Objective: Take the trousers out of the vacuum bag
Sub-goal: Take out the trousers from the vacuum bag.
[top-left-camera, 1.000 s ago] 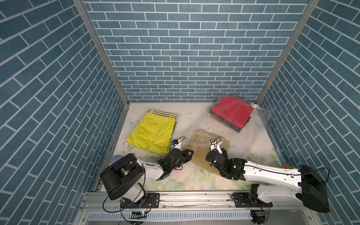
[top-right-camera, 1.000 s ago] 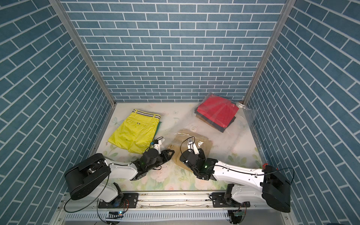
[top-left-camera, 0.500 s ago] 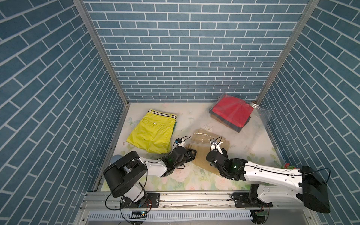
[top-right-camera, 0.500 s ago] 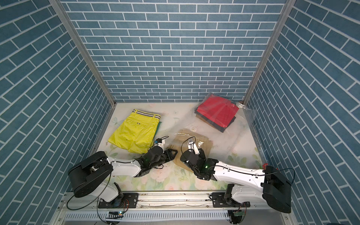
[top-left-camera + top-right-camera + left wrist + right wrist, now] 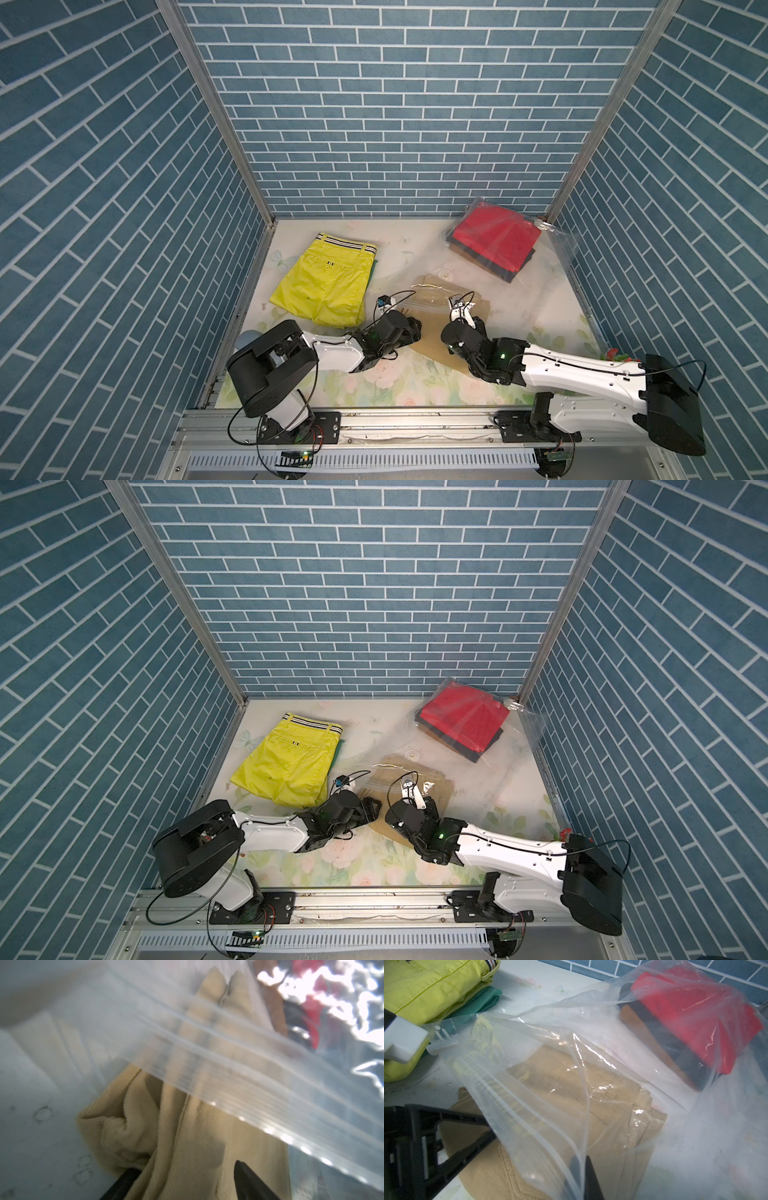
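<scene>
A: Count of trousers?

B: Six seen. Outside the vacuum bag [image 5: 557, 257]: two, stacked at the table's [image 5: 415, 249] left side — yellow trousers [image 5: 320, 286] on top, green trousers [image 5: 481, 1000] under, only an edge showing. Half out of the bag mouth: one, beige trousers [image 5: 591, 1088], near end lying on bare table, far end under plastic. Deep inside the bag, far right corner: three stacked — red trousers [image 5: 494, 243] on top, black trousers [image 5: 660, 1036] below, brown trousers [image 5: 643, 1030] at the bottom.

A: Bags?

B: One. Clear, crinkled; zip strip [image 5: 517, 1109] draped across the beige pair; one round white valve [image 5: 446, 273] beyond it.

A: Hands?

B: Two. Left hand [image 5: 187, 1180] released: fingers [image 5: 249, 1178] spread, beige cloth lying loose between them, not pinched. Right hand [image 5: 579, 1169] clenched, pinching the bag's upper film beside the zip strip and holding it off the beige pair.

A: Anything else on the table?

B: Floral print on the surface. One small white clip [image 5: 441, 1043] at the end of the zip strip.
</scene>
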`<action>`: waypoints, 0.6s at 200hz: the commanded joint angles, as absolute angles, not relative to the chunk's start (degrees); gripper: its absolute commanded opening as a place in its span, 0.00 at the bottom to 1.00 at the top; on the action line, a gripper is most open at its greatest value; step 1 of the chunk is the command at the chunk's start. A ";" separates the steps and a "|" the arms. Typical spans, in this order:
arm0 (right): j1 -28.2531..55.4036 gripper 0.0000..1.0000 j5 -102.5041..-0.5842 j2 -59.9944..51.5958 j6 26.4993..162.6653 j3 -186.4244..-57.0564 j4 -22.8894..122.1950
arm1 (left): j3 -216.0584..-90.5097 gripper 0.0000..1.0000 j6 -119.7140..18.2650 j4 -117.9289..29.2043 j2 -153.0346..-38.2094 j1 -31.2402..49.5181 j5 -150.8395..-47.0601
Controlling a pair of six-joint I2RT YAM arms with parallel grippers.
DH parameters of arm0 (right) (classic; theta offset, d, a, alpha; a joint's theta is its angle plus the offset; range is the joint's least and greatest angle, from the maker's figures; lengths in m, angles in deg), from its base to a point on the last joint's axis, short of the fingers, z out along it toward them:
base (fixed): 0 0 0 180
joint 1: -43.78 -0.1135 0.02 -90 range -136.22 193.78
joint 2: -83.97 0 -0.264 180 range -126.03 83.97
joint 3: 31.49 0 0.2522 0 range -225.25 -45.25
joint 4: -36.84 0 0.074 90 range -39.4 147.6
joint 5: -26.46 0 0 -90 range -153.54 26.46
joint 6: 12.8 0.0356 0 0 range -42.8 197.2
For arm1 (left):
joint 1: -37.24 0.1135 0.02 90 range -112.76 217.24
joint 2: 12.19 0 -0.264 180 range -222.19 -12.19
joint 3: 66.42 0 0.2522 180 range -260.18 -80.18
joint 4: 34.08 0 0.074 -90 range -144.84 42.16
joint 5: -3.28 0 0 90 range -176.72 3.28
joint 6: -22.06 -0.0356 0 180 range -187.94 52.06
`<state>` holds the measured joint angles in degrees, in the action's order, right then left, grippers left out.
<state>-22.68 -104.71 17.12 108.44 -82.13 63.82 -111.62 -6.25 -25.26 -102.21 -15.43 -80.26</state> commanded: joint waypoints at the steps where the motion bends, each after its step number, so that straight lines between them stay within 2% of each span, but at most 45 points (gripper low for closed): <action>1: -22.49 0.00 -104.94 17.70 108.67 -81.47 62.82 | -111.45 0.75 -6.59 -36.52 -100.86 -15.58 -75.25; 60: -22.49 0.00 -104.54 17.43 108.75 -81.30 62.21 | -110.18 0.76 -7.00 -40.62 -93.74 -15.59 -73.11; 93: -22.49 0.00 -104.39 17.48 108.66 -81.30 62.12 | -108.21 0.91 -8.59 -37.47 -93.44 -15.35 -74.33; 120: -22.48 0.00 -104.25 17.50 108.57 -81.48 62.12 | -107.12 0.93 -10.68 -31.47 -96.10 -14.57 -76.35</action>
